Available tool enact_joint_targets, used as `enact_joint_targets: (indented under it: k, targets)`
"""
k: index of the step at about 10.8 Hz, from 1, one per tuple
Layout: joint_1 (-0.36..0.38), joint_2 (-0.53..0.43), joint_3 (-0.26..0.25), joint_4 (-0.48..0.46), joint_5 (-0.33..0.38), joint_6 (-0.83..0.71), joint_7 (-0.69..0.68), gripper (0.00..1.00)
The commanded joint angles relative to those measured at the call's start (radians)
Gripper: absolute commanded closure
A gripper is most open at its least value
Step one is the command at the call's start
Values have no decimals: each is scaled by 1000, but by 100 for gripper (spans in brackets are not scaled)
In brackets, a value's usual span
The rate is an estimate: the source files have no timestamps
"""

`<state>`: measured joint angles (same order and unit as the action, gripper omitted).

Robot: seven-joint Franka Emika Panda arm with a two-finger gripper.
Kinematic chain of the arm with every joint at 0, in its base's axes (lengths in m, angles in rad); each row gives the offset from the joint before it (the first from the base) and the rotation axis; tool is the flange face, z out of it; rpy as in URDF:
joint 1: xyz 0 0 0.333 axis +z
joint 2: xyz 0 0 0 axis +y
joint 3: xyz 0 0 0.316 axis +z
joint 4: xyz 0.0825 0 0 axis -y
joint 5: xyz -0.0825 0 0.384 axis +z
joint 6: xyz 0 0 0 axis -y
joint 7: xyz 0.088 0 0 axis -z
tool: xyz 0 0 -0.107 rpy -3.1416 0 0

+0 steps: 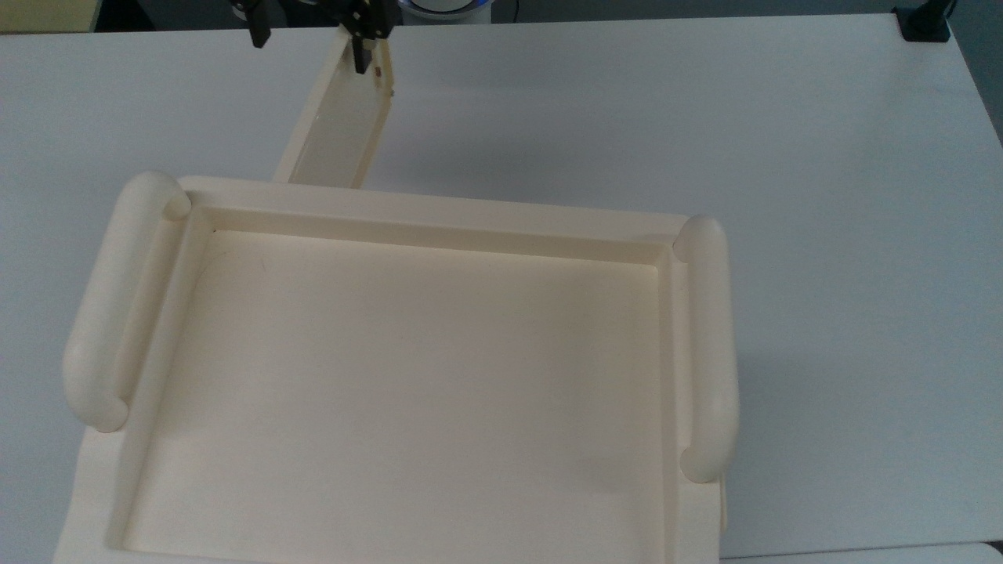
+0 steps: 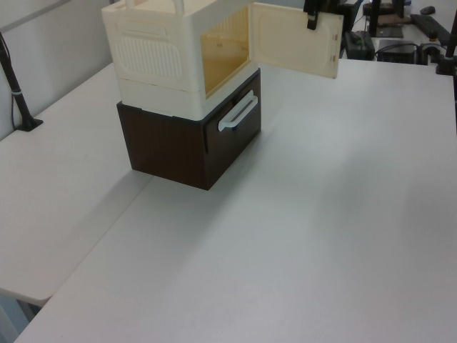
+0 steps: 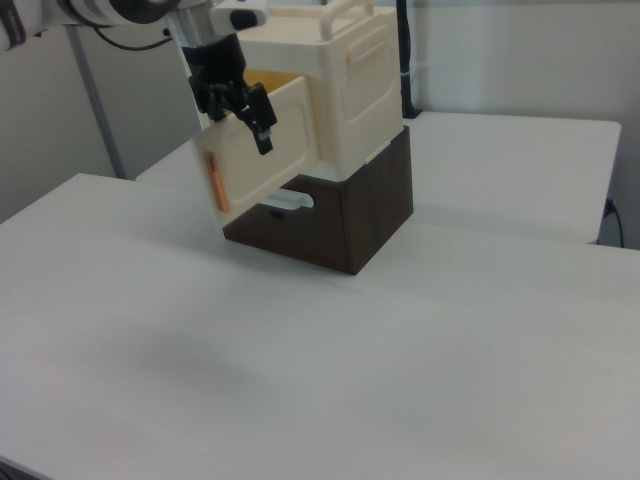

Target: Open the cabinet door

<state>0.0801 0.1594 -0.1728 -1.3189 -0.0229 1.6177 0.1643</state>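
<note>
A white table [image 2: 321,214] bears a dark brown drawer unit [image 2: 178,146] beneath a cream cabinet [image 2: 164,53].

A wide white table [image 2: 300,236] is seen filling each frame. A plain pale wall [image 3: 520,55] is shown at the right view's upper right. Cluttered desks [image 2: 400,28] are glimpsed at the left view's upper right.

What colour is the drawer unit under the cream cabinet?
Dark brown, wood-look, with a white handle. The drawer unit shows best in the left view.
</note>
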Motion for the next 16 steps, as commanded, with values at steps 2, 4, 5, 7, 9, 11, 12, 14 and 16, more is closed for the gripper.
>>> enact_joint_targets:
  k: [2, 4, 5, 7, 9, 11, 12, 14, 16]
  targets:
    - [-11, -55, 3, -5, -8, -22, -22, 0]
    - [-8, -110, 4, 4, -5, -22, -12, 0]
    - [-6, -142, 7, 24, -6, -24, -12, 0]
    - [-6, -219, 7, 46, -12, -21, -12, 0]
    - [10, -250, 13, 44, 1, -25, -5, 0]
    - [94, -235, 16, 35, 27, -24, 90, 0]
    - [140, -218, 16, 29, 26, -25, 106, 0]
    - [164, -198, 15, -23, 102, -70, 103, 0]
    - [153, -140, 13, -33, 144, -87, 95, 0]
